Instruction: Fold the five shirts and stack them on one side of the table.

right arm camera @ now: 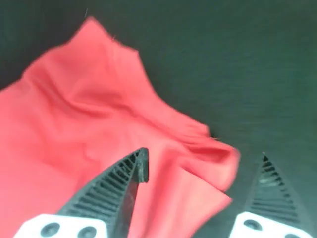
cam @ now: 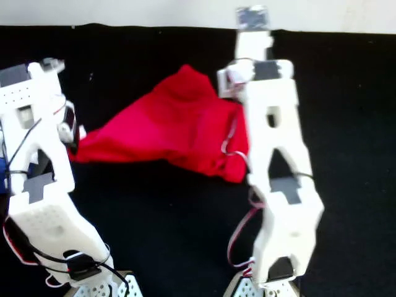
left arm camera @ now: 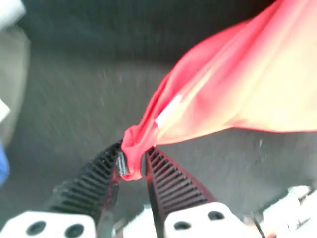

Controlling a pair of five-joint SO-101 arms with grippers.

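Left gripper (left arm camera: 132, 164) pinches the left corner of the red shirt (cam: 167, 127); we see the right gripper (right arm camera: 203, 157) spread over its right side.

No text, number or sign can be read anywhere. The red shirt (left arm camera: 237, 74) has a small white label (left arm camera: 168, 111) sewn near its bunched corner, but any print on it is too blurred to make out.
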